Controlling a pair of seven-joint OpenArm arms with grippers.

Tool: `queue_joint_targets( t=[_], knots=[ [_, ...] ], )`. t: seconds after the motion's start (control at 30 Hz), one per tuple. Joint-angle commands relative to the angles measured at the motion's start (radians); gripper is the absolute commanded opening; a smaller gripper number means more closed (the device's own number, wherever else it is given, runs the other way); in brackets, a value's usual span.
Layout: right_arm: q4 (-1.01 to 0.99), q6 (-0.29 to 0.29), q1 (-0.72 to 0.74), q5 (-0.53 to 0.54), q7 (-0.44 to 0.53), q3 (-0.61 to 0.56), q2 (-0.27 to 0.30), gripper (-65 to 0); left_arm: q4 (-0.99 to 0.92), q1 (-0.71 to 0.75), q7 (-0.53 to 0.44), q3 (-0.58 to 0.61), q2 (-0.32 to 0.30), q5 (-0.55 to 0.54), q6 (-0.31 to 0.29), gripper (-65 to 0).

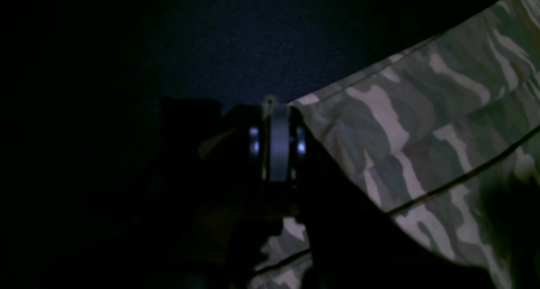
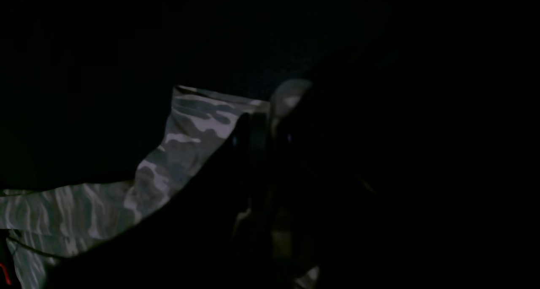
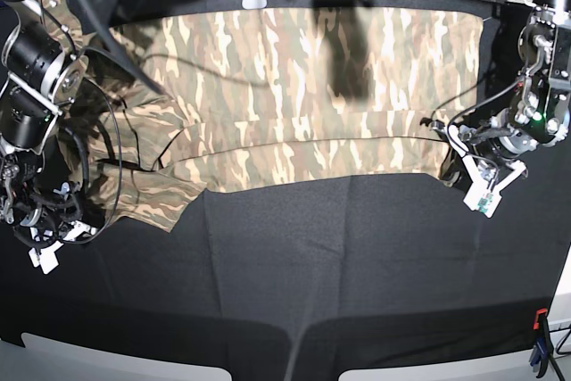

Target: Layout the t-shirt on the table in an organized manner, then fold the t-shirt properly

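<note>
Mid-fold, our left fingers clench the t-shirt hem at frame right; right fingers' state unclear; next, flatten it on the surface.

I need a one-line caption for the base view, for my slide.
Two arms hold the camouflage t-shirt at both ends, spread across the black table.
</note>
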Motion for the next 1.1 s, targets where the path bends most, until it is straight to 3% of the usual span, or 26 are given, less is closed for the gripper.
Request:
queue_joint_targets(
  t=[0.0,0.27,0.43,0.57,0.6,0.67,0.73,0.93,1.07],
  knots=[
    [0.020,0.009,0.034,0.023,0.015,0.000,0.019,-62.3,0.019,-0.019,-0.023,-0.008,-0.014,-0.006,0.000,-65.0],
    [0.020,0.009,0.034,0.117,0.006,0.000,0.019,-65.0,0.019,-0.019,-0.023,-0.008,-0.014,-0.006,0.000,-65.0],
    [0.020,0.009,0.034,0.235,-0.109,0.000,0.019,-65.0,0.019,-0.019,-0.023,-0.008,-0.014,-0.006,0.000,-65.0],
    [0.020,0.009,0.034,0.230,-0.141,0.000,0.020,-65.0,0.019,-0.019,-0.023,-0.008,-0.014,-0.006,0.000,-65.0],
    [0.020,0.009,0.034,0.224,-0.143,0.000,0.021,-64.0,0.019,-0.019,-0.023,-0.008,-0.014,-0.006,0.000,-65.0],
    [0.020,0.009,0.034,0.204,-0.142,0.000,0.028,-50.9,0.019,-0.019,-0.023,-0.008,-0.014,-0.006,0.000,-65.0],
    [0.020,0.009,0.034,0.206,-0.142,0.000,0.046,-42.9,0.019,-0.019,-0.023,-0.008,-0.014,-0.006,0.000,-65.0],
    [0.020,0.009,0.065,0.237,-0.131,0.001,0.137,-41.9,0.019,-0.019,-0.023,-0.008,-0.014,-0.006,0.000,-65.0],
    [0.020,0.009,0.107,0.311,-0.138,0.001,0.164,-41.9,0.019,-0.019,-0.031,-0.008,-0.014,-0.006,0.000,-65.0]
  ],
)
